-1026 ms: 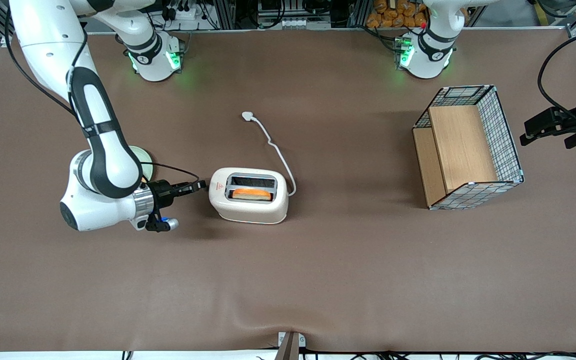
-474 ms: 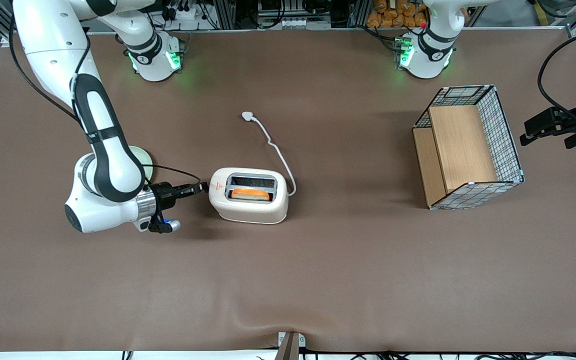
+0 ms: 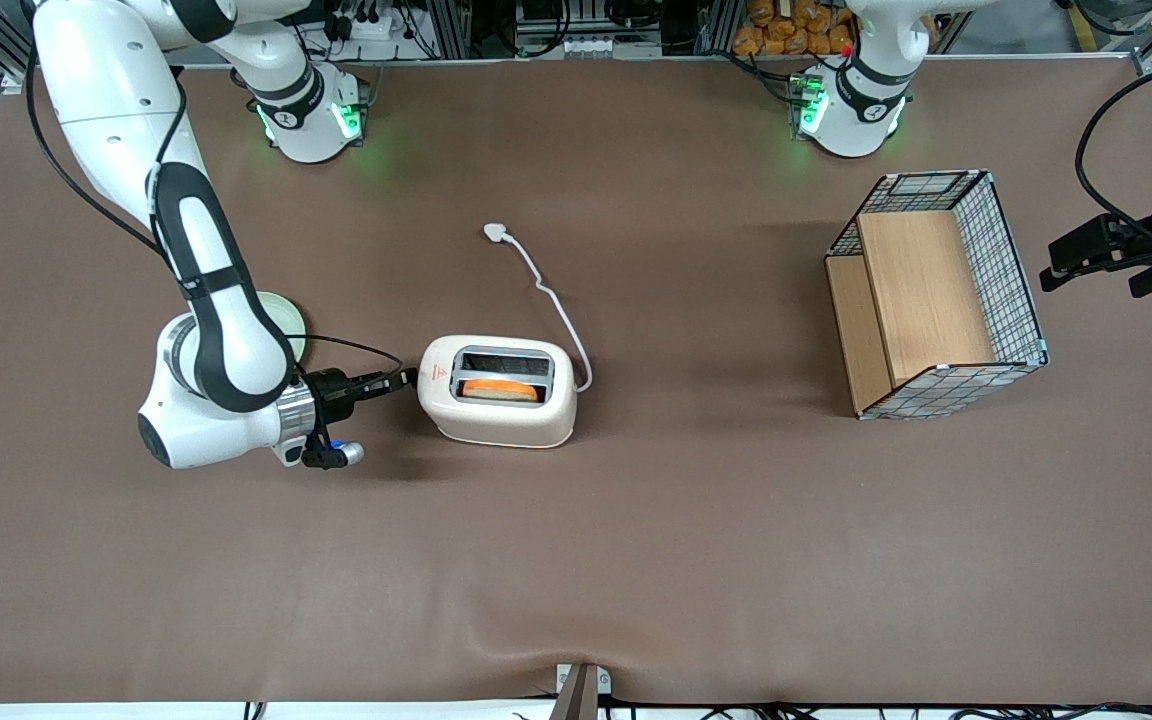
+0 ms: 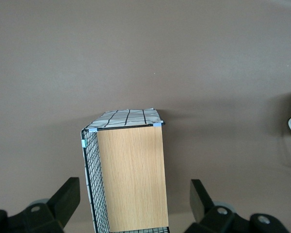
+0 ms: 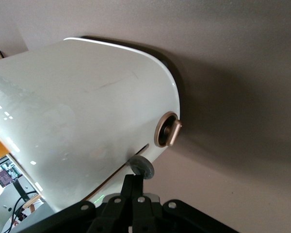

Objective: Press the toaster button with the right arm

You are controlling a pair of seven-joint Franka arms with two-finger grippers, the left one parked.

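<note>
The cream-white toaster [image 3: 498,405] stands mid-table with an orange-topped slice [image 3: 502,389] in the slot nearer the front camera. My right arm's gripper [image 3: 404,378] slants down at the toaster's narrow end, fingers shut together and empty. In the right wrist view the closed fingertips [image 5: 134,178] touch the small grey toaster button [image 5: 141,166] sticking out of the toaster [image 5: 82,121], beside a bronze round knob [image 5: 167,130]. In the front view the button is hidden by the fingertips.
A white cord [image 3: 558,308] runs from the toaster to a plug [image 3: 496,232] farther from the front camera. A wire-and-wood basket [image 3: 936,295] stands toward the parked arm's end and also shows in the left wrist view [image 4: 128,170]. A pale round disc [image 3: 286,322] lies under my arm.
My right arm has come down a little, and the shut fingertips have sunk slightly at the toaster's end. The toaster has stayed in place.
</note>
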